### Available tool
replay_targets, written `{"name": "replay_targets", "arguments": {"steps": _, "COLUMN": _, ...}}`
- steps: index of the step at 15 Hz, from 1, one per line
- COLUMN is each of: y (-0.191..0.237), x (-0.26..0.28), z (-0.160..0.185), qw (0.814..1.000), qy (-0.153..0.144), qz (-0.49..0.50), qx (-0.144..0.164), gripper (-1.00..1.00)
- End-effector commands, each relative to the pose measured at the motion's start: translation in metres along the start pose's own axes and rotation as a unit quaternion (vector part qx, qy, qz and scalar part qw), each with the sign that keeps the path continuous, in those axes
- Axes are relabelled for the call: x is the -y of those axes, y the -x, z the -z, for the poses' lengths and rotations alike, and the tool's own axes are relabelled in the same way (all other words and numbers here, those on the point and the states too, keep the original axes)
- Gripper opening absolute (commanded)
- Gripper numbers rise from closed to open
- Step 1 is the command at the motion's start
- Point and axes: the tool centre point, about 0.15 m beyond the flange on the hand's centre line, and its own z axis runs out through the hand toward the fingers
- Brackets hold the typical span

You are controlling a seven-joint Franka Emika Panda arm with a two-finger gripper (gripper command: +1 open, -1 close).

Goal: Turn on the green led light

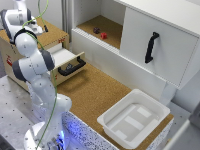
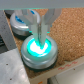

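Two round, silver-rimmed push lights sit side by side on the cork top of a wooden box [image 1: 50, 37] at the far left of the exterior view, and the wrist view shows the one directly under the gripper [image 2: 40, 31] glowing bright green: this round metal-cased green LED button [image 2: 39, 49] looks lit already. Its neighbour, a similar round silver button with a bluish cap [image 2: 22, 21], lies just beside it and appears unlit. The step in hand is, by my reading, the press itself, at or just past the point where the lamp switches on; the task seems essentially done. What the next move calls for is probably a straight lift off the cap without dragging sideways, so the button is not pressed a second time and toggled off. The jaws stand close together, nearly closed with only a narrow slot between them, and they grip nothing; the fingertips [image 2: 34, 34] point down onto the glowing cap, at or very near its centre, though whether they touch it I cannot tell for certain. In the exterior view the white robot arm [image 1: 32, 65] reaches over the box, and the button itself is too small and hidden there to make out.
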Motion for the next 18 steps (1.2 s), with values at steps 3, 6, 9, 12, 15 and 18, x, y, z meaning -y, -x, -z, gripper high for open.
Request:
{"name": "replay_targets", "arguments": {"steps": 3, "y": 0.004, "x": -0.002, "z": 0.062, "qw": 0.998, "qy": 0.059, "qz": -0.008, "qx": -0.031, "gripper": -1.00}}
{"name": "replay_targets", "arguments": {"steps": 6, "y": -0.004, "x": -0.016, "z": 0.084, "qw": 0.996, "qy": 0.052, "qz": -0.049, "qx": -0.059, "gripper": 1.00}}
{"name": "replay_targets", "arguments": {"steps": 9, "y": -0.014, "x": -0.015, "z": 0.091, "qw": 0.994, "qy": 0.041, "qz": -0.060, "qx": -0.076, "gripper": 1.00}}
{"name": "replay_targets", "arguments": {"steps": 12, "y": -0.014, "x": -0.015, "z": 0.091, "qw": 0.994, "qy": 0.041, "qz": -0.060, "qx": -0.076, "gripper": 1.00}}
{"name": "replay_targets", "arguments": {"steps": 15, "y": -0.014, "x": -0.015, "z": 0.091, "qw": 0.994, "qy": 0.041, "qz": -0.060, "qx": -0.076, "gripper": 1.00}}
{"name": "replay_targets", "arguments": {"steps": 18, "y": -0.014, "x": -0.015, "z": 0.091, "qw": 0.994, "qy": 0.041, "qz": -0.060, "qx": -0.076, "gripper": 1.00}}
